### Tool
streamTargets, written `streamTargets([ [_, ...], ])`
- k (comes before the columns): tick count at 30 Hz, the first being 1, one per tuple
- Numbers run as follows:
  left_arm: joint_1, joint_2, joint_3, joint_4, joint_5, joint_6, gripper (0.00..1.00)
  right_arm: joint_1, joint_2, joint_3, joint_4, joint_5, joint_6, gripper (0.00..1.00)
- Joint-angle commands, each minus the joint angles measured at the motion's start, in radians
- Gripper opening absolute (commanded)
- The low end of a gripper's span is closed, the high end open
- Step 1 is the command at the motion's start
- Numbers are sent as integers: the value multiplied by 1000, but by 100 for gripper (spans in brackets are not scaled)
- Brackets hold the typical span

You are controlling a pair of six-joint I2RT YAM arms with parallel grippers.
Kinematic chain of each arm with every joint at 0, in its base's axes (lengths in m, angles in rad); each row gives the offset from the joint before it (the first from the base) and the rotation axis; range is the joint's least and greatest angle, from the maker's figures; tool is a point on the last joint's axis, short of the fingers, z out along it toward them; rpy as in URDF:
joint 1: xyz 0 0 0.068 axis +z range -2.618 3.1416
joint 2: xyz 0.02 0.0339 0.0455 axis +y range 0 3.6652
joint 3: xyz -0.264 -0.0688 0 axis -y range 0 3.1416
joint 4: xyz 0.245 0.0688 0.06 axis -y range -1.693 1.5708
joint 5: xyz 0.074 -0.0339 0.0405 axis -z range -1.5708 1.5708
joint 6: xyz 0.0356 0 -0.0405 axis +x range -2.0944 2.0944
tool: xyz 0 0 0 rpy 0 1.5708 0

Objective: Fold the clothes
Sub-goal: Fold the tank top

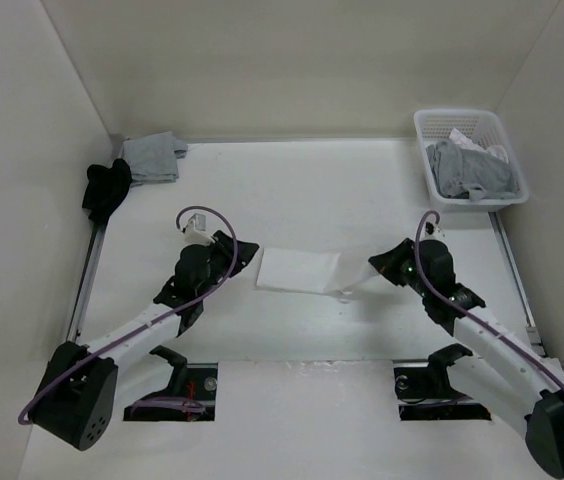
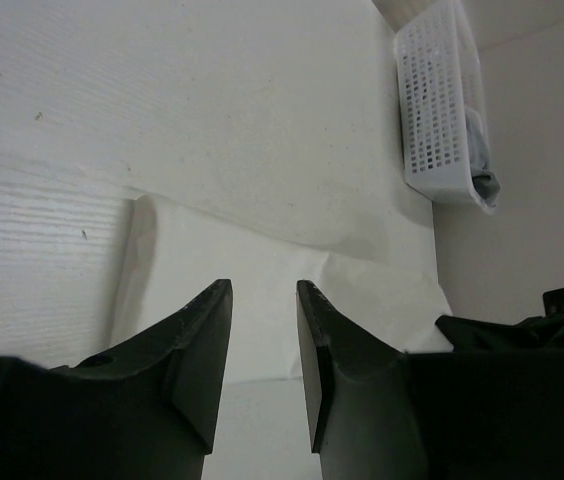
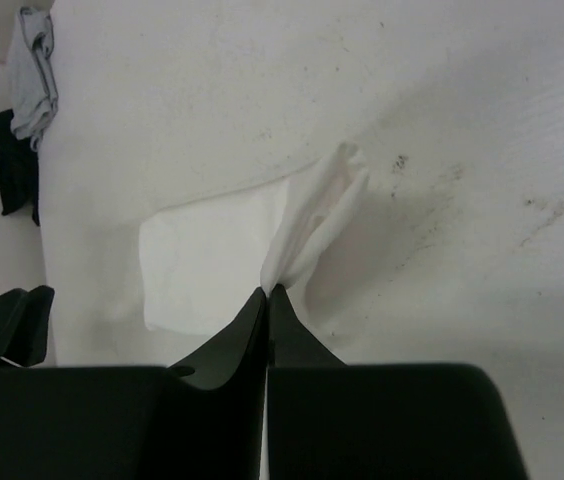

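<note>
There's one thin white top, folded, in the middle of the table [image 1: 292, 190] between both arms. Right gripper [image 3: 267, 292] is pinched tight on its right edge, that bit bunched up; left gripper [image 2: 262, 290] hangs over the left edge, fingers apart.

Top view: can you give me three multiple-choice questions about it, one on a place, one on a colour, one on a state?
1. Where does the basket stand? A far right corner; B far left corner; C at the near edge.
2. What colour is the cloth in the middle? A black; B white; C grey.
3. The right gripper is: A open; B shut on nothing; C shut on the cloth.
Answers: 1 A, it sits at the back on the right. 2 B, it is plain white. 3 C, a raised edge of cloth is pinched in it.
</note>
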Motion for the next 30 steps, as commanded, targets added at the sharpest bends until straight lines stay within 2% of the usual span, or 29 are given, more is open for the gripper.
streamTargets([
  [1, -10, -41, 17, 10, 17, 1, 31, 57, 22, 164, -184, 111, -119, 1],
  [10, 25, -157, -2, -54, 26, 5, 32, 348, 418, 532, -259, 237, -197, 2],
  [19, 133, -246, -38, -111, 96, 8, 34, 532, 856, 891, -304, 235, -212, 4],
  [20, 145, -248, -42, -111, 107, 8, 34, 543, 904, 929, -310, 231, -214, 7],
  [22, 174, -249, -45, -111, 130, 4, 34, 566, 978, 994, -317, 218, -209, 19],
  [23, 188, -249, -45, -111, 139, 2, 35, 581, 999, 1017, -319, 217, -208, 28],
  [25, 203, -251, -46, -111, 149, 1, 36, 605, 1006, 1036, -316, 217, -205, 38],
  [27, 203, -249, -46, -114, 147, 1, 37, 615, 964, 1019, -305, 224, -196, 42],
  [30, 200, -242, -45, -117, 136, 5, 37, 617, 827, 907, -238, 243, -188, 42],
])
